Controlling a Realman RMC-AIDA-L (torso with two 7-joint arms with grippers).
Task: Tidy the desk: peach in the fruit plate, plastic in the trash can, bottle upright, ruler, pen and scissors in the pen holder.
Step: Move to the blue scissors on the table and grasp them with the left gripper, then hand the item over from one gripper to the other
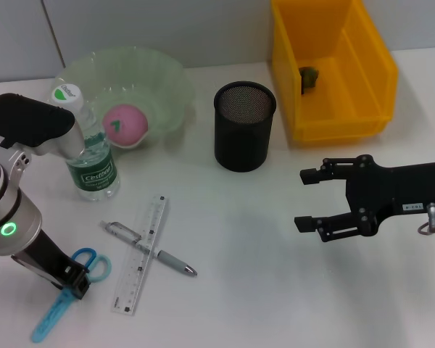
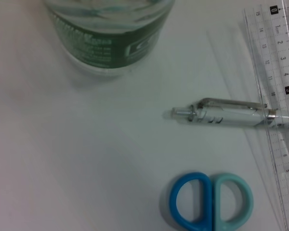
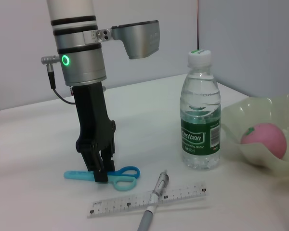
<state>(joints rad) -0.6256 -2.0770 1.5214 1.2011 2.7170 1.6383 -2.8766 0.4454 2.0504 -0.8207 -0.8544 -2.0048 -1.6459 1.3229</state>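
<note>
Both arms low | left gripper (image 3: 100,174) jaws part open around scissors (image 1: 61,297) | right gripper (image 1: 309,200) jaws wide.

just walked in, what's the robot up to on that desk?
Tidying, partway through. The left hand is down at the scissors, fingers around them near the handles. The right hand hovers open over bare table, idle. The peach sits in the fruit plate, the bottle stands upright, and something small lies in the yellow bin. The ruler and pen lie crossed on the table; the pen holder looks empty.
</note>
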